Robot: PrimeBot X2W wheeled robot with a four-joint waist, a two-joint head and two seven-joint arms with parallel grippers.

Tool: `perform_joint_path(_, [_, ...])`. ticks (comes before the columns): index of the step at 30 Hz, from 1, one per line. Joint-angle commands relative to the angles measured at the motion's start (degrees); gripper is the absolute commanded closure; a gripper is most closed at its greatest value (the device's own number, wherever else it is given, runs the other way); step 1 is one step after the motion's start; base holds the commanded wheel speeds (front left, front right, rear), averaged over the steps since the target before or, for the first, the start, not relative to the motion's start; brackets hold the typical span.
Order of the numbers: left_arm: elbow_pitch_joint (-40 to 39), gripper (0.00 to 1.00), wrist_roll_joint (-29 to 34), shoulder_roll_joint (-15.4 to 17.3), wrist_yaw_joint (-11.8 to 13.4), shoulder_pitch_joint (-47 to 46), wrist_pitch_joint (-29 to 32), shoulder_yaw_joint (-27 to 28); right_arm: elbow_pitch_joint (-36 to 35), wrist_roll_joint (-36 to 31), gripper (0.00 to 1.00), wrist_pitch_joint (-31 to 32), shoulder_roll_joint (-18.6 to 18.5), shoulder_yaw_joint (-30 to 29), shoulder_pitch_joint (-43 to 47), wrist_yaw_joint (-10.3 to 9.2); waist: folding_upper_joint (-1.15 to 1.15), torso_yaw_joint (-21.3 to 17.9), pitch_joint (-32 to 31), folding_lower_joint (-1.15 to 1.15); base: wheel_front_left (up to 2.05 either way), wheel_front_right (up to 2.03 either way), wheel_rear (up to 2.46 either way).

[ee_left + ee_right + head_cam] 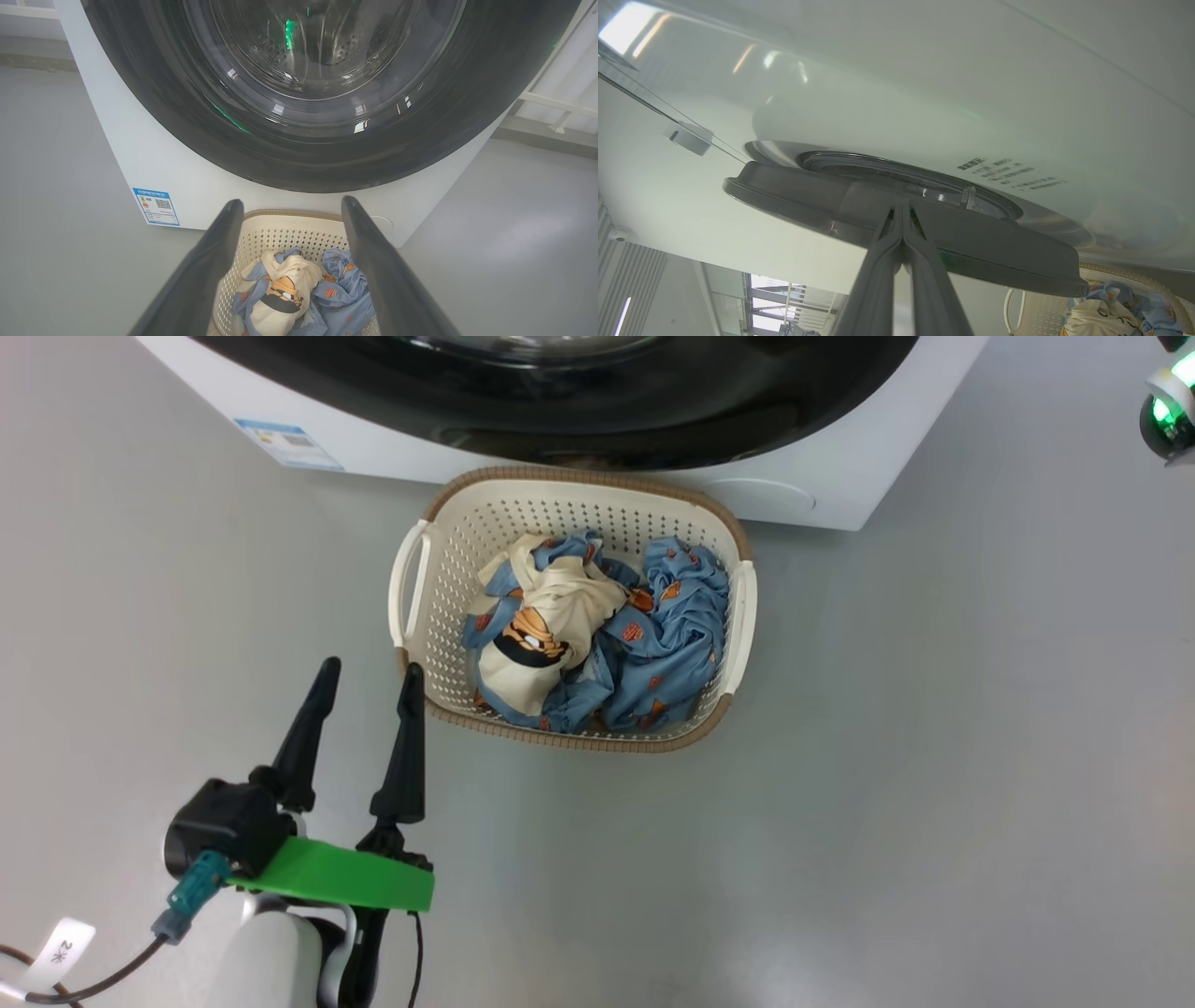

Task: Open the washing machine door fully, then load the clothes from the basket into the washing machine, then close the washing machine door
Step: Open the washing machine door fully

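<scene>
Right wrist view puts the washing machine door (808,205) edge-on: its dark rim seems to stand slightly off the white front of the washing machine (1017,93), though how wide the gap is I cannot tell. The right gripper (902,210) is clenched, its two fingers pressed together and holding nothing, with their tips right at the door's rim. They look hooked at its edge rather than pinching it.

Opening the door fully looks like the step in hand, and it has barely begun. To do it well, the tips should stay tucked behind the rim and the wrist should follow the door's arc around its hinge. A straight pull would likely let them slide off the glossy edge.

Directly below the door and close to it, the basket (439,569) sits on the floor (934,756), with the clothes (653,635) heaped inside. Beyond the basket from the door, the left gripper (371,670) hangs released, jaws wide apart and empty. It is best left there, outside the door's sweep.
</scene>
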Motion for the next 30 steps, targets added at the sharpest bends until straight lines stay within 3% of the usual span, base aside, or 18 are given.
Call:
perform_joint_path(1, [-1.29,0.00,-0.55,0.78,0.04,-1.01,-0.37,1.19,-0.63,0.20,1.00,2.16,0.48,-0.16,-1.87,0.43,0.00,0.64,1.12,-0.01,0.00,0.00,0.00])
perform_joint_path(12, [-2.05,0.00,-2.45,0.75,0.04,-2.33,-0.37,-0.09,1.43,-2.01,1.00,7.48,2.53,-0.73,-6.51,0.43,0.00,2.11,3.85,-0.01,0.00,0.00,0.00])
perform_joint_path(30, [-2.28,0.00,-4.04,0.74,0.04,-3.46,-0.37,-0.90,2.62,-5.95,1.00,9.67,4.99,-1.65,-9.99,0.43,0.00,3.33,5.42,-0.01,0.00,0.00,0.00])
